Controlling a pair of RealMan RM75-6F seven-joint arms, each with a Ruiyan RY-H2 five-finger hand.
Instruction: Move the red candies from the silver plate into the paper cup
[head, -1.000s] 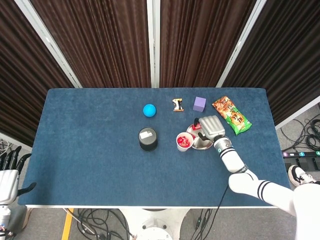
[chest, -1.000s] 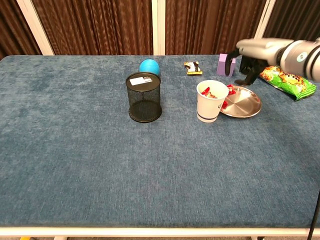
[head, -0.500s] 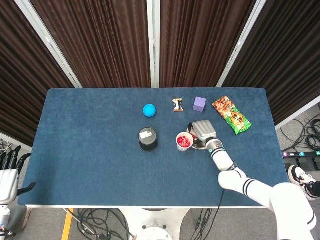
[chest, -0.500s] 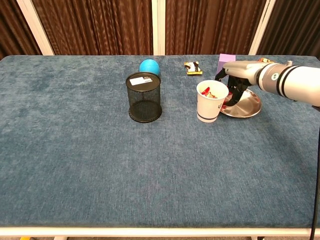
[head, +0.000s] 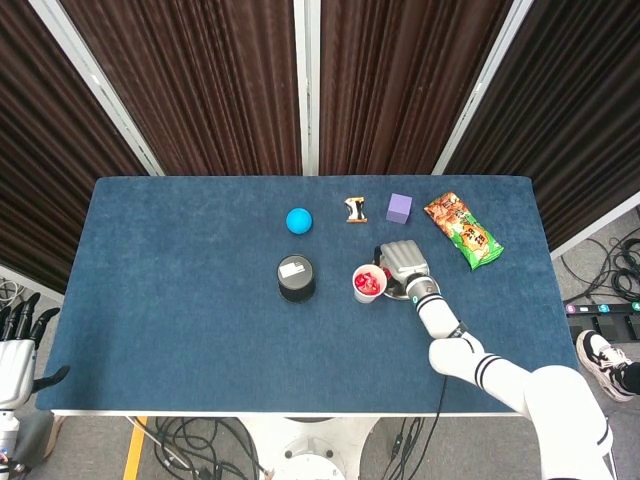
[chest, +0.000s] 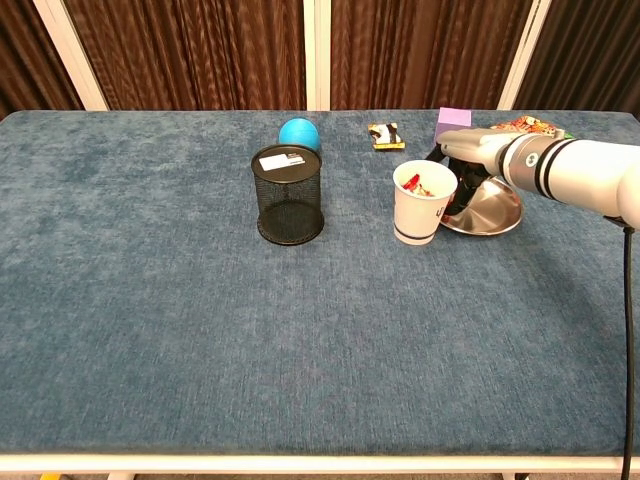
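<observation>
1. Over the silver plate (head: 404, 292), head view: the right hand (head: 402, 262) is lowered, palm down at three o'clock of the paper cup (head: 368, 283), which holds red candies (head: 367, 283); grip unreadable. The left hand (head: 17, 340) idles off the counter (head: 180, 290), fingers apart.
2. Chest view: fingers (chest: 460, 196) reach down onto the plate; any candy there is hidden. Wrapped sweets are likely light and slippery, so pinch across the middle.

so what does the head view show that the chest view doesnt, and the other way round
Only the head view shows the left hand, off the table's left edge, and the whole snack bag. Only the chest view shows the mesh wall of the black pen holder and the paper cup from the side. Both show the right hand over the silver plate and the blue ball.
</observation>
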